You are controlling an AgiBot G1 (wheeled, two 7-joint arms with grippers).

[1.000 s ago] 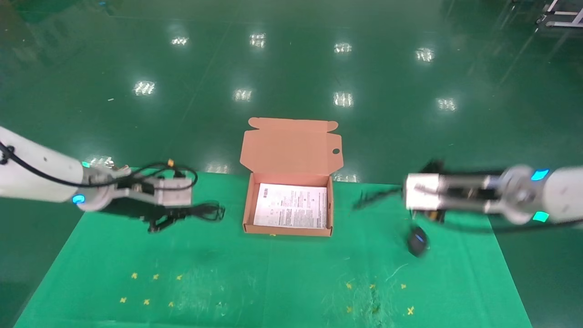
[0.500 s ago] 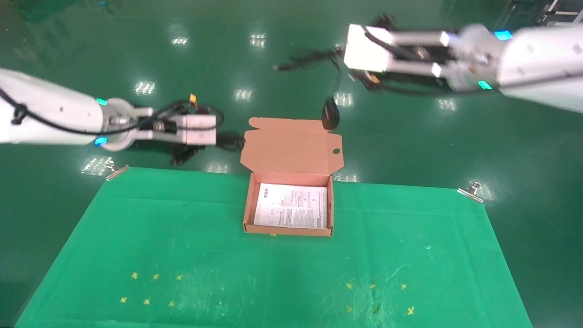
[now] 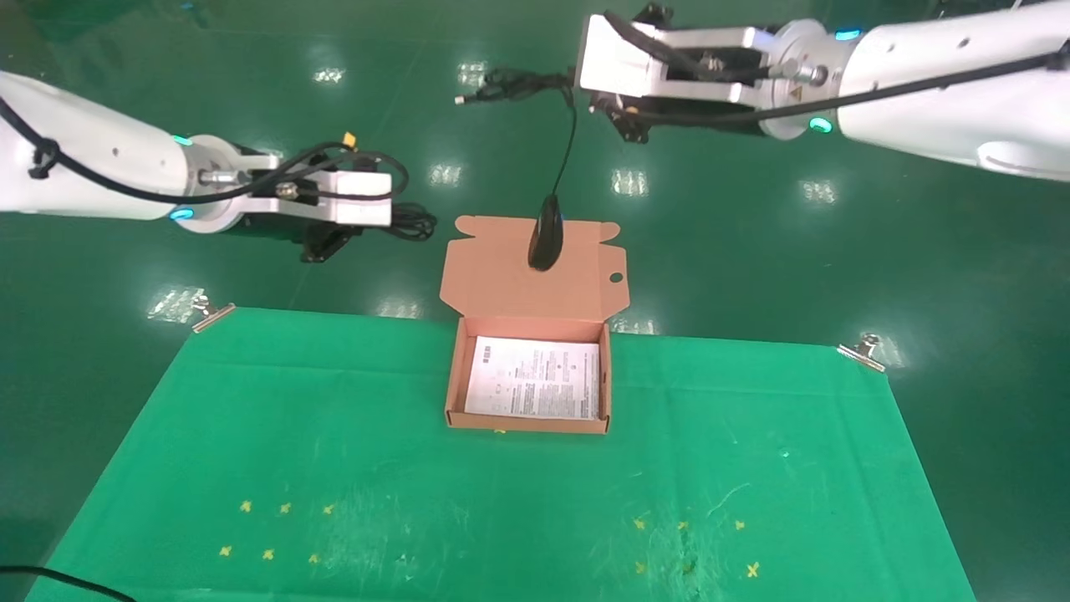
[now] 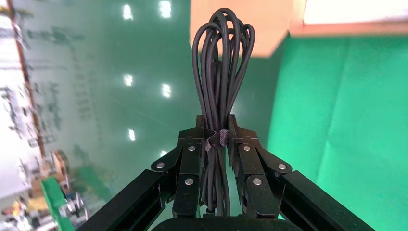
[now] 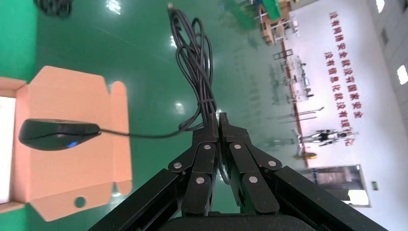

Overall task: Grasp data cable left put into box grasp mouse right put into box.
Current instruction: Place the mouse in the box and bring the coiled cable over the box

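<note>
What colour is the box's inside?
Orange-brown cardboard box, white printed leaflet on its floor; head view.

in the head view the white wrist housing hides the left gripper [image 3: 322,242] fingers, and the data cable [image 3: 411,222] shows only as loops beyond it. the leaflet [image 3: 535,378] print is too small to read. the right arm [image 3: 961,50] runs off the frame's edge.

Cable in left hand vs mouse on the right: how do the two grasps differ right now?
The cable is gripped at its tied middle by the left hand, loops sticking out past the fingers; the mouse is not gripped itself, the right hand pinches only its cord.
The cable stays bunched at the hand, left of the box; the mouse dangles in front of the box's open lid.
Both hands are shut and raised above the table.
</note>
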